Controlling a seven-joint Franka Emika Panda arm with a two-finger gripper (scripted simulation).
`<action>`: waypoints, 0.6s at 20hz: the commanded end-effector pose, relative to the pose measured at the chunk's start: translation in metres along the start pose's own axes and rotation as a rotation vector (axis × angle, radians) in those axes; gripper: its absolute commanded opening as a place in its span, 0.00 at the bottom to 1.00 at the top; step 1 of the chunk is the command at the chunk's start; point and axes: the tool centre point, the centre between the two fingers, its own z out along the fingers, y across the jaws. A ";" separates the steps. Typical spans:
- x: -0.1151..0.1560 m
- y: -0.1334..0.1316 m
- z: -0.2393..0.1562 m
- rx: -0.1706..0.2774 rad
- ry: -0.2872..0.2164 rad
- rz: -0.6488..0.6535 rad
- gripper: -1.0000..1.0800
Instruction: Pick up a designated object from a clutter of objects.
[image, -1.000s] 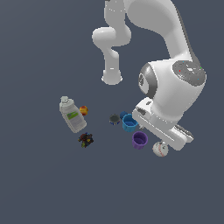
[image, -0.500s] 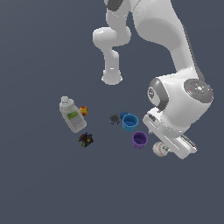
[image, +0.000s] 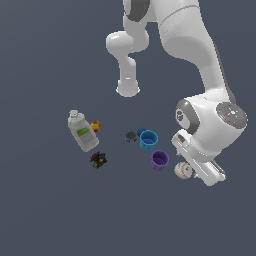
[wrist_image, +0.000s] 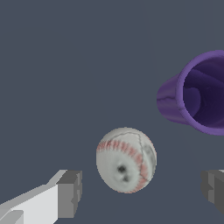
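A: How many things lie on the floor, if you count them?

B: I count eight. There is one baseball (image: 183, 170), one purple cup (image: 159, 160), one blue cup (image: 148, 140), one small can (image: 131, 136), one white bottle (image: 83, 132) with a green label, one red-yellow ball (image: 95, 126), one dark multicoloured lump (image: 98, 160), and one small dark blue thing. So two cups, two balls, and one of each other thing.

A: Where is the baseball among them?

B: It is at the end of the group toward the exterior view's right, just beside the purple cup but not touching it. The white body of the arm's hand is right next to it and partly over it.

A: How does the baseball look?

B: It is round and white, with curved lines of red stitching. In the wrist view the baseball (wrist_image: 126, 159) also shows grey shading and a small dark spot on its near side. It looks about as wide as the mouth of the purple cup (wrist_image: 197, 97), and it is clearly bigger than the red-yellow ball.

A: And the gripper (wrist_image: 142, 190)?

B: Its two fingers are spread apart. One grey fingertip (wrist_image: 70, 193) is on one side of the baseball and the other is on the far side, and I see a gap between each fingertip and the ball. Nothing is gripped.
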 end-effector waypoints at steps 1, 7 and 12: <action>-0.004 -0.002 0.005 0.000 0.000 0.023 0.96; -0.009 -0.004 0.011 0.000 0.000 0.046 0.96; -0.009 -0.003 0.014 0.000 0.000 0.043 0.96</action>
